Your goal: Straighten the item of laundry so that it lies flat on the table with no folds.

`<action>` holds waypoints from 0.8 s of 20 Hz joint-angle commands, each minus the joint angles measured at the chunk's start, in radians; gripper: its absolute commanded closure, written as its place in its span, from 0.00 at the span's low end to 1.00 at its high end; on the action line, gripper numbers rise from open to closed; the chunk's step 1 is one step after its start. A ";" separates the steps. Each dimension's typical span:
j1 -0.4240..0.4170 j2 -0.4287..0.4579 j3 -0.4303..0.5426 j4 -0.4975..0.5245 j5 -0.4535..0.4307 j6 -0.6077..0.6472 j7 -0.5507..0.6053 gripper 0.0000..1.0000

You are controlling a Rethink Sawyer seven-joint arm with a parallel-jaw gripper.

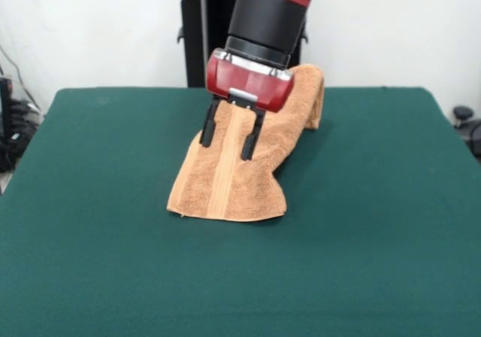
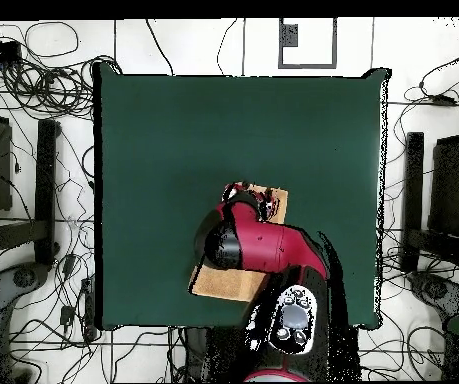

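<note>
A: Start with the biggest thing. What fills the frame?

B: The table (image 1: 376, 239), dark green cloth, running nearly edge to edge in the front view. In the overhead view it is a big dark rectangle in the middle, with tangled cables (image 2: 43, 110) on the pale floor around it.

A: Then the arm?

B: The red and black arm (image 1: 270, 13) comes down from the top centre of the front view. In the overhead view it rises from the bottom centre and covers much of the towel.

A: And the towel itself?

B: The towel (image 1: 225, 183) is orange-tan terry with a paler woven band running along its length. It lies a little above centre in the front view, not flat: the lower end spreads on the table, the upper right end is bunched and raised behind the wrist. Its long axis runs from lower left to upper right.

A: Anything you cannot make out?

B: The towel's middle is hidden by the arm from above; only its two ends show.

A: The gripper?

B: The gripper (image 1: 231, 135) has its two black fingers (image 1: 252, 138) spread apart, over the band. Whether the tips touch the cloth, I cannot tell.
</note>
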 commanded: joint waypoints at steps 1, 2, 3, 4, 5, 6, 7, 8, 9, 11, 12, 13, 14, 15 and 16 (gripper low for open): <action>0.002 0.108 0.151 0.071 0.039 -0.104 0.207 0.00; 0.002 0.111 0.154 0.072 0.043 -0.109 0.211 0.00; -0.005 0.109 0.164 0.078 0.045 -0.111 0.213 0.00; -0.007 0.113 0.171 0.082 0.053 -0.113 0.220 0.00; -0.008 0.115 0.176 0.090 0.058 -0.126 0.230 0.00; -0.010 0.116 0.183 0.094 0.066 -0.127 0.236 0.00; -0.026 0.116 0.207 0.104 0.069 -0.128 0.242 0.00; -0.019 0.124 0.204 0.106 0.079 -0.138 0.250 0.00; -0.014 0.131 0.203 0.108 0.089 -0.149 0.257 0.00; 0.004 0.139 0.190 0.107 0.108 -0.155 0.258 0.00; 0.006 0.137 0.188 0.110 0.112 -0.155 0.255 0.00; 0.008 0.136 0.186 0.113 0.116 -0.155 0.252 0.00; 0.003 0.134 0.192 0.118 0.115 -0.154 0.248 0.00; -0.001 0.130 0.195 0.122 0.114 -0.150 0.243 0.00; -0.002 0.128 0.195 0.125 0.115 -0.144 0.237 0.00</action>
